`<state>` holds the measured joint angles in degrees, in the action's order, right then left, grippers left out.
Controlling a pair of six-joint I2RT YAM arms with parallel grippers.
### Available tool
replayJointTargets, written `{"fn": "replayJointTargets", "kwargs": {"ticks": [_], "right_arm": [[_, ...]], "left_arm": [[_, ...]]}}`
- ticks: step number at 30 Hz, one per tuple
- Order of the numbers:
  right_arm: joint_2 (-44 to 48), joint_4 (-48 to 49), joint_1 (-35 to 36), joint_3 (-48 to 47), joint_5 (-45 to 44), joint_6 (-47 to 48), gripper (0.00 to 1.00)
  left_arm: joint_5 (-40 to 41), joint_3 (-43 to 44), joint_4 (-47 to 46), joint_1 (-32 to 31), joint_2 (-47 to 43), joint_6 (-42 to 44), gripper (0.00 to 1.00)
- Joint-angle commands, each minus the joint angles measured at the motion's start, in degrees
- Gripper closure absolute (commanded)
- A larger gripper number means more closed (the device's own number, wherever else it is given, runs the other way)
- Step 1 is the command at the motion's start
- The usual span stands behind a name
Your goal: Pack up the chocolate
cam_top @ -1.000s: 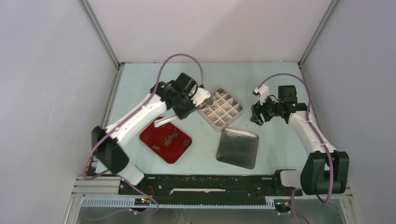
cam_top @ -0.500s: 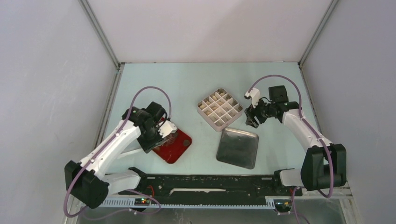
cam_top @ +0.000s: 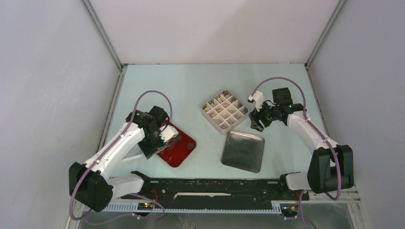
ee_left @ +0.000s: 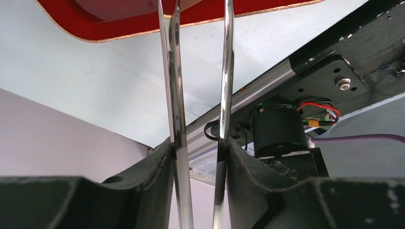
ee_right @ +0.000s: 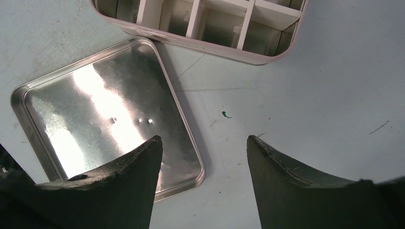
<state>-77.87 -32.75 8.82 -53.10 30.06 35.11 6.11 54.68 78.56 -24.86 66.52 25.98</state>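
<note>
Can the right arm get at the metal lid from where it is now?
Probably yes. The right gripper hangs open over the table just behind the lid. Nothing lies on the lid, and the divided box sits beside it, not over it.

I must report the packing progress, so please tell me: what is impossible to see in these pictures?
Chocolate on the red tray: top view, the left arm covers most of it.
Tips of the tongs: left wrist view, cut off by the top edge.
Contents of the divided box: too small in the top view, cropped in the right wrist view.
</note>
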Motion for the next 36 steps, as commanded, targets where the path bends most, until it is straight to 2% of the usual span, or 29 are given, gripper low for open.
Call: {"fn": "replayJointTargets", "kwargs": {"ticks": [1,6,23,28,31,36], "right_arm": [[0.7,-0.6,0.1,-1.4,-0.2,0.8,0.32],[0.5,-0.7,0.1,-1.4,0.1,0.9,0.32],[0.0,-1.3,0.1,-1.4,0.4,1.6,0.33],[0.0,-1.4,0.2,-1.4,0.4,1.6,0.33],[0.2,-1.4,0.1,-1.4,0.4,1.6,0.33],[0.0,-1.4,0.0,-1.4,0.4,1.6,0.33]], "left_arm": [[0.7,-0.2,-1.3,0.4,1.0,-0.5,0.58],[0.0,-0.3,-1.5,0.4,2.6,0.0,0.62],[1.8,2.5,-0.3,0.4,4.1,-0.8,0.59],[-0.5,1.7,-1.2,0.4,6.4,0.0,0.67],[-1.1,2.1,-0.8,0.4,6.8,0.8,0.78],[0.3,2.9,4.0,0.4,4.0,4.2,0.89]]}}
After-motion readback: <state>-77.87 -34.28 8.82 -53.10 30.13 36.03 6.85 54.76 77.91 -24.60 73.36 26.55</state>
